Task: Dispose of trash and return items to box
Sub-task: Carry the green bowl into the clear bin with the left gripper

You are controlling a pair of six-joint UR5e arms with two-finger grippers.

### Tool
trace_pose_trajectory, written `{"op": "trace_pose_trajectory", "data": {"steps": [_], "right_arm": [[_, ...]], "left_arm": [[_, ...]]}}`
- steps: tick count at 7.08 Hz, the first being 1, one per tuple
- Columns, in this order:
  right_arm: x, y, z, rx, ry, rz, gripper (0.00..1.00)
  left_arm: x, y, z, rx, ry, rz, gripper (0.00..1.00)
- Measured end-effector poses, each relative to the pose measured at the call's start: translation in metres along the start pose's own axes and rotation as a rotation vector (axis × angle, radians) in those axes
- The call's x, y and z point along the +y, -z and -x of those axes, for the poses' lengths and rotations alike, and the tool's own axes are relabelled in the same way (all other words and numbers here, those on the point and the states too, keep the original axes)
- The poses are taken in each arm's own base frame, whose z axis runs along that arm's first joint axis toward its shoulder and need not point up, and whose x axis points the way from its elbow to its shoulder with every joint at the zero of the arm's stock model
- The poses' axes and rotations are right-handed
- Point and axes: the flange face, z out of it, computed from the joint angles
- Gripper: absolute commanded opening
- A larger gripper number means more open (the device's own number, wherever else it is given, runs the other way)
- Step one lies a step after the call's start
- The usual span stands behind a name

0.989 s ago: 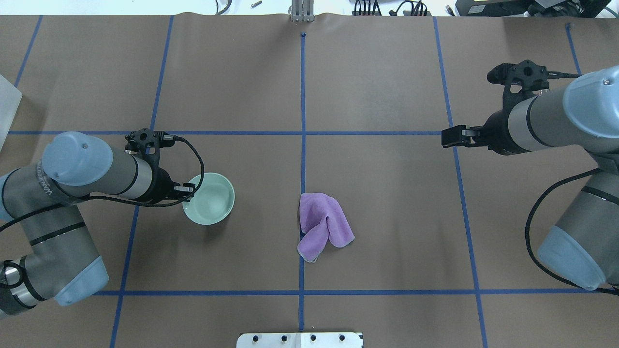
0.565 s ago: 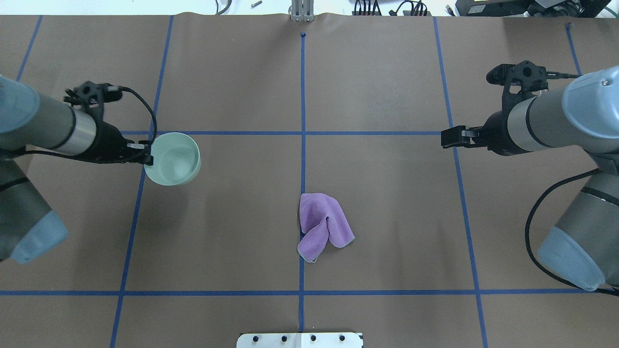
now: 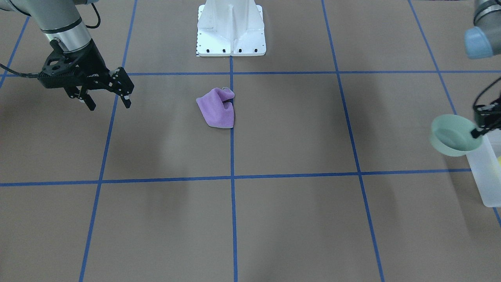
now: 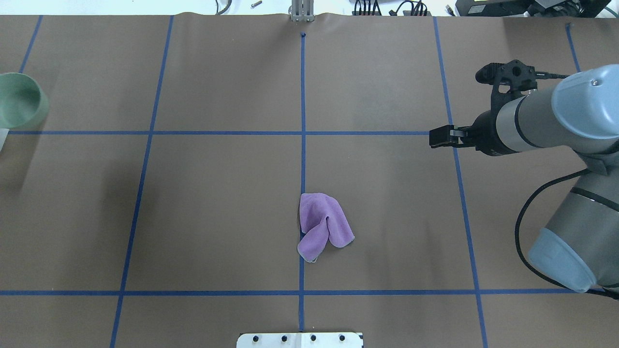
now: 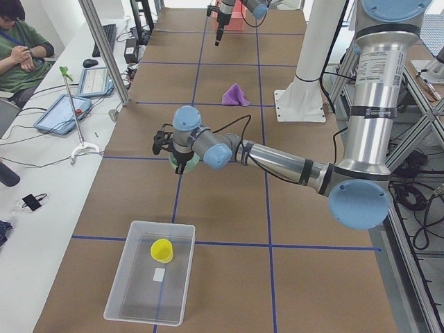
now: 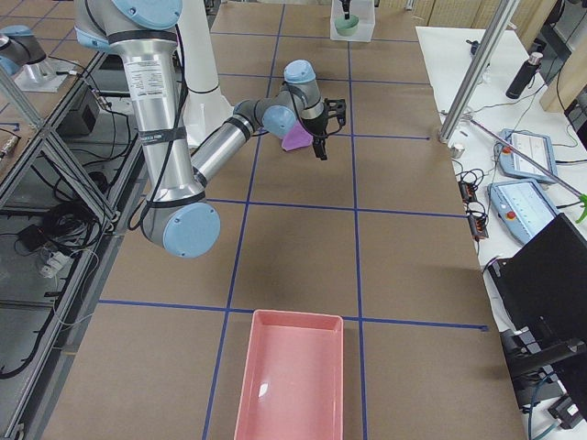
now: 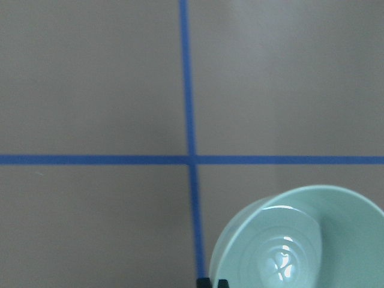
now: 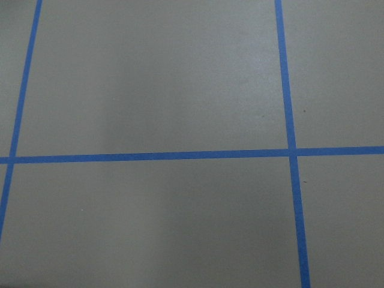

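The left claw (image 3: 476, 132) pinches the bowl (image 3: 454, 135) by its rim. It is a pale mint-green round dish, glossy inside with faint rings at the bottom, and it hangs clear of the table beside the fingers. Just past the claw, toward the table's left end, sits the box (image 5: 139, 291) — frosted, see-through, with the yellow cup (image 5: 161, 250) inside. Well off on the claw's other side lies a purple cloth (image 4: 321, 224). Beyond that the right claw (image 3: 109, 103) hovers empty — jaws spread wide.
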Motion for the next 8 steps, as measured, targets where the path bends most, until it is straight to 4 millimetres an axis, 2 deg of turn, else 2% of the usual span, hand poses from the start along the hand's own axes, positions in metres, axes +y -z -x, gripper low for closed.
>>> {"op": "trace_pose_trajectory", "data": {"steps": [2, 3, 4, 6, 7, 8], "right_arm": [[0.005, -0.003, 0.009, 0.003, 0.0, -0.009, 1.0], [0.006, -0.005, 0.011, 0.004, 0.001, -0.009, 1.0], [0.007, -0.006, 0.011, 0.005, 0.002, -0.008, 1.0], [0.009, -0.008, 0.012, 0.007, 0.004, -0.007, 1.0], [0.01, -0.008, 0.013, 0.008, 0.007, -0.008, 1.0], [0.011, -0.01, 0.015, 0.009, 0.01, -0.009, 1.0]], "left_arm": [[-0.029, 0.013, 0.136, -0.057, -0.08, 0.043, 0.0], [-0.031, 0.01, 0.187, -0.078, -0.101, 0.072, 0.0], [-0.022, 0.0, 0.224, -0.112, -0.103, 0.099, 0.0], [0.009, -0.033, 0.281, -0.205, -0.102, 0.128, 0.0], [0.017, -0.047, 0.294, -0.262, -0.106, 0.129, 0.0], [0.018, -0.069, 0.29, -0.306, -0.105, 0.124, 0.0]]}}
